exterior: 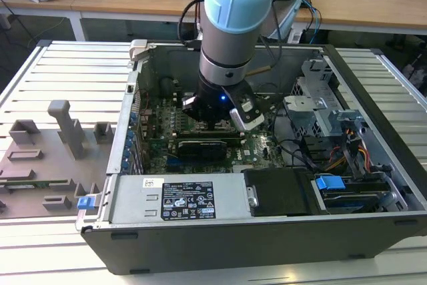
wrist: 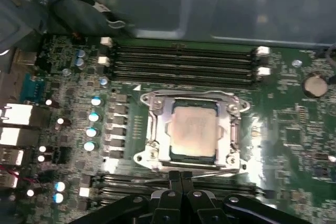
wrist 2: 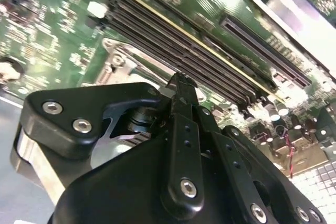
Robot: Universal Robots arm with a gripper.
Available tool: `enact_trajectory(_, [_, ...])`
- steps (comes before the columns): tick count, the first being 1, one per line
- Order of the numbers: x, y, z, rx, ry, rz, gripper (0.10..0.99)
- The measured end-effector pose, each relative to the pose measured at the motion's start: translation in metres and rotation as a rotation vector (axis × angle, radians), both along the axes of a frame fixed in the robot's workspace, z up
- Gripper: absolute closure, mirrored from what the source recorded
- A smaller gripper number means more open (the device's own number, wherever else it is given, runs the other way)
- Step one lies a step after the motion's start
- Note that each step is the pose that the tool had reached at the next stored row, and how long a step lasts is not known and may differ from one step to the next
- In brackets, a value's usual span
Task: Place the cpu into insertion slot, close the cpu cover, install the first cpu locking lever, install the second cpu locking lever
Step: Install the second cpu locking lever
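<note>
Cpu seated in insertion slot, cpu cover down around it. Claw clenched, empty, just beside slot's edge nearest it. Risk: clenched tips slip off thin lever, scrape motherboard; lever hard to make out.

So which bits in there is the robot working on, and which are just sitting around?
For the job:
- cpu, sitting in the insertion slot
- cpu cover, down around it
- end effector, beside the slot

Just there:
- memory slots
- round battery
- grey holders outside the case
</note>
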State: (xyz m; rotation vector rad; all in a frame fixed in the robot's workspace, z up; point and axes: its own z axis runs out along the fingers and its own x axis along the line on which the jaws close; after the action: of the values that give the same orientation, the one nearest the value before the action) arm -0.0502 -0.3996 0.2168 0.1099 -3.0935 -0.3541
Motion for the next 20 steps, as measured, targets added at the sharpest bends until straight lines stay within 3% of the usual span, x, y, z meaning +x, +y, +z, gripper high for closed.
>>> enact_trajectory(2, [-0.0077, 0.0001, -0.0037, 0.008, -0.0001, 0.003, 0.980])
enact_trajectory(10, [-0.0248, -0.0002, -0.0169, 0.035, 0.0003, 0.038, 0.980])
enact_trajectory(13, [-0.0287, 0.0010, -0.0188, 0.036, 0.0004, 0.041, 0.980])
enact_trajectory(17, [-0.0290, 0.0069, -0.0205, 0.037, 0.0000, 0.047, 0.980])
enact_trajectory(20, [-0.0294, 0.0070, -0.0203, 0.037, -0.0003, 0.050, 0.980])
